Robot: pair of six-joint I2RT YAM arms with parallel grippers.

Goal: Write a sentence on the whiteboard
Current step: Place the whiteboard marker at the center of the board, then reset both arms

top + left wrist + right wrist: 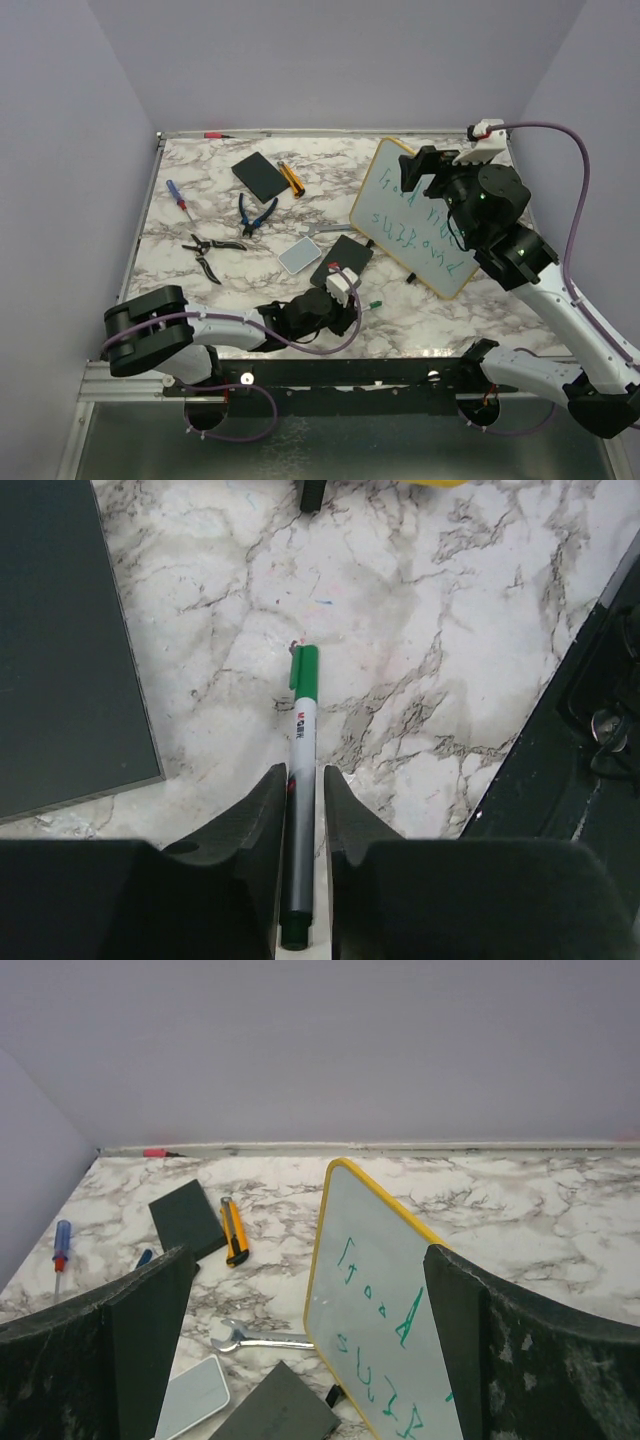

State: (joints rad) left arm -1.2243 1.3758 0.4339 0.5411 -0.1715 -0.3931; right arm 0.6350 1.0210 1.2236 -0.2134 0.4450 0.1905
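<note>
Open marble table (330,150) runs along the near edge, where I could pass freely. Left of centre, a screwdriver (180,200), black pliers (212,247) and blue pliers (256,213) block me. A near black slab (352,252) and pale pad (300,256) crowd the left side of the tilted whiteboard (395,215).

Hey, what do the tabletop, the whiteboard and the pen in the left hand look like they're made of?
The tabletop: white with grey veins, low sheen; marble or a marble-print laminate, cannot tell which. The whiteboard: smooth glossy white face with a thin yellow rim, probably plastic edging. The pen: silvery-grey barrel and green cap, which look like moulded plastic.
</note>
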